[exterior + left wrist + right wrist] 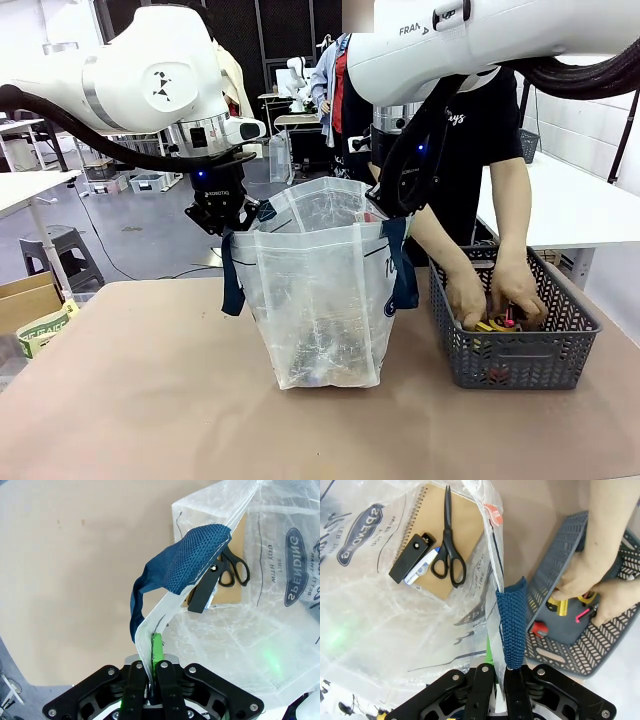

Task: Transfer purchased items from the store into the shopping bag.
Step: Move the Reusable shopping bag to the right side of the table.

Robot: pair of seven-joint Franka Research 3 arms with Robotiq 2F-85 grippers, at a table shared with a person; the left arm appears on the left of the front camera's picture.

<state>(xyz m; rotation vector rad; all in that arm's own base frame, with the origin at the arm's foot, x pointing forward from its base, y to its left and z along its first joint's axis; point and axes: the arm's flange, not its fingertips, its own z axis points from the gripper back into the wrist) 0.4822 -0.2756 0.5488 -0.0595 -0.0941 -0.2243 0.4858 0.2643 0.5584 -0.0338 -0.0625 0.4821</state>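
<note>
Two tools pinch the bag's mouth from opposite sides. The left tool (152, 647) is clamped flat on the thin plastic rim just below one navy strap handle (180, 560). The right tool (500, 669) is closed tight where the other strap handle (512, 625) meets the rim. Between them the shopping bag (315, 300) stands on the tabletop (130, 400), mouth spread wide, base flat.

Through the film I can see a spiral notebook (467, 525), black scissors (449, 545) and a small black block (409, 557) lying on the bottom. Just beside the bag, on the robot's right, sits a dark grey basket (510, 365). The person's hands (465, 295) are down in it among the purchased items (560, 605), one of them yellowish.

That film looks light, limp and slippery, so I'd expect the mouth to slump if either pinch let go. The stitched strap ends look like the surest hold. The goods seem small, light and stiff, easy to take by the body and lower in flat.
</note>
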